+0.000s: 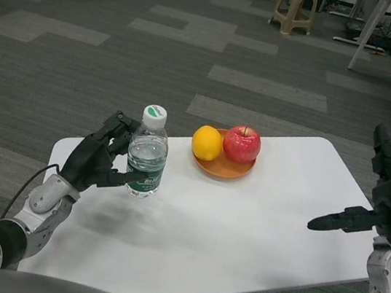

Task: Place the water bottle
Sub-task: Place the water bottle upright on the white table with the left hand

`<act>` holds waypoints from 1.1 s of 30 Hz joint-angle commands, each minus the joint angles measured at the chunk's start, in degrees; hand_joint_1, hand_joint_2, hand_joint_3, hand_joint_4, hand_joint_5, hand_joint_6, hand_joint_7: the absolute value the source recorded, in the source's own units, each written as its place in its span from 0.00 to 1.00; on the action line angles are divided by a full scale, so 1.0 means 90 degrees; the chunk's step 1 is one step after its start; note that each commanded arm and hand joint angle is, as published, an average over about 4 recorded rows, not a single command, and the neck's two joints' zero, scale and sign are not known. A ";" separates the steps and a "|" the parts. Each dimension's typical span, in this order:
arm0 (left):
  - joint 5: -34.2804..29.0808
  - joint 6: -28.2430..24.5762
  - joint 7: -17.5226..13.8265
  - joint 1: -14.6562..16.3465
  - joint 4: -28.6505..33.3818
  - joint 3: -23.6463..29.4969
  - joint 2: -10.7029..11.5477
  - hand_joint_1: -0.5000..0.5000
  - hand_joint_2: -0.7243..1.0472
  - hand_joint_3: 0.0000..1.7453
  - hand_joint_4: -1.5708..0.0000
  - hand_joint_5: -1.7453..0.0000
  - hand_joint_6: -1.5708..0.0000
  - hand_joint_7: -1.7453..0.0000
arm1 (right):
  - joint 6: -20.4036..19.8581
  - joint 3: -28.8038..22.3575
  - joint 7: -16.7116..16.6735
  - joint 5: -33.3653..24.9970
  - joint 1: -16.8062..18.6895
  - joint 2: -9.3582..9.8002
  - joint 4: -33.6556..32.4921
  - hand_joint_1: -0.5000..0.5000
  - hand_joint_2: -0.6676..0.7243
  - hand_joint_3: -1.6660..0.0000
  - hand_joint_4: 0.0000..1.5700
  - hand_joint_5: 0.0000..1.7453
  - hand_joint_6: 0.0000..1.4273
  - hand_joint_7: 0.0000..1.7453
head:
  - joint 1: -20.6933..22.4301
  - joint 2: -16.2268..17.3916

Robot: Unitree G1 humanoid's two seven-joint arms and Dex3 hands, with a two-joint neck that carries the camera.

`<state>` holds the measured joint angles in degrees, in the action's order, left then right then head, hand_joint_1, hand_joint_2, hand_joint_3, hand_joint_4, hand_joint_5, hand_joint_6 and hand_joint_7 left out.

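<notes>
Water bottle first: we see it upright at the left part of the white table, white cap on top, clear body with a green label. Our left hand grips it from the left side, fingers curled around the body. Just to its right, an orange plate carries an orange and a red apple, touching. Our right hand hovers over the table's right edge, fingers spread, holding nothing.
</notes>
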<state>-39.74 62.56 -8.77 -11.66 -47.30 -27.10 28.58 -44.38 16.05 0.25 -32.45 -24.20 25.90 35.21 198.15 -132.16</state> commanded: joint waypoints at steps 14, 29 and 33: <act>-0.0511 0.0456 0.0007 -0.0445 -0.1263 -0.0869 -0.0123 0.22 1.00 0.05 0.33 0.00 0.55 0.08 | -0.0039 0.0046 -0.0038 -0.0051 -0.0211 -0.0077 0.0126 0.00 0.68 1.00 0.00 0.00 0.00 0.04 | 0.0056 0.0219; -0.0721 0.0520 -0.0012 -0.0553 -0.1773 -0.1252 -0.0236 0.22 1.00 0.05 0.35 0.00 0.53 0.08 | -0.0039 0.0072 -0.0038 -0.0056 -0.0250 -0.0082 0.0156 0.00 0.68 1.00 0.00 0.00 0.00 0.05 | 0.0141 0.0293; -0.0731 0.0520 -0.0012 -0.0550 -0.1825 -0.1281 -0.0236 0.22 1.00 0.05 0.35 0.00 0.53 0.08 | -0.0039 0.0068 -0.0038 -0.0051 -0.0250 -0.0084 0.0136 0.00 0.68 1.00 0.00 0.00 0.00 0.05 | 0.0125 0.0246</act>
<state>-45.85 67.20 -8.83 -16.24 -62.93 -38.21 26.76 -44.38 16.66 0.19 -32.45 -25.22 25.38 36.18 199.31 -129.83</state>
